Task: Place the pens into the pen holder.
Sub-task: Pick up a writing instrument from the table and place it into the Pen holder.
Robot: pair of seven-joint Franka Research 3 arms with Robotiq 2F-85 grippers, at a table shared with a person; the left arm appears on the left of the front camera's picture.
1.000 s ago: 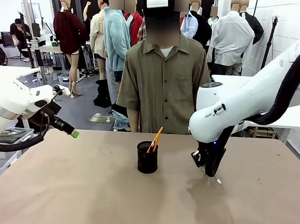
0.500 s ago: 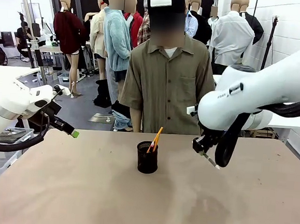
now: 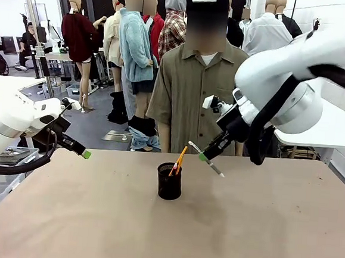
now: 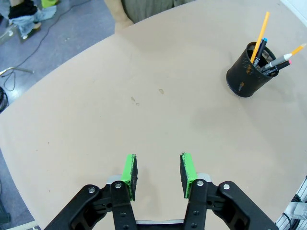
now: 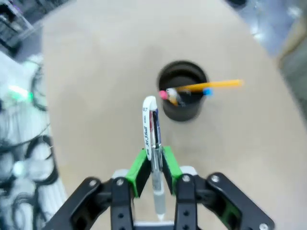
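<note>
- The left gripper (image 4: 158,167) hangs at the table's (image 3: 64,216) left edge, jaws partly spread and empty.
- The pen holder (image 3: 169,182) stands mid-table, with an orange-yellow pen (image 3: 180,156) and others leaning inside.
- A person (image 3: 193,89) stands behind the far edge.
- The right gripper (image 3: 205,155), above and just right of the holder, clamps the silver-grey pen (image 5: 150,124).

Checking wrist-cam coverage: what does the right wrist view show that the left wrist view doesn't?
Right wrist: right fingers shut on the silver pen, not yet in the holder. Left wrist: left fingers open, nothing between them. Both: the holder with the yellow pencil in it, standing on the table.
</note>
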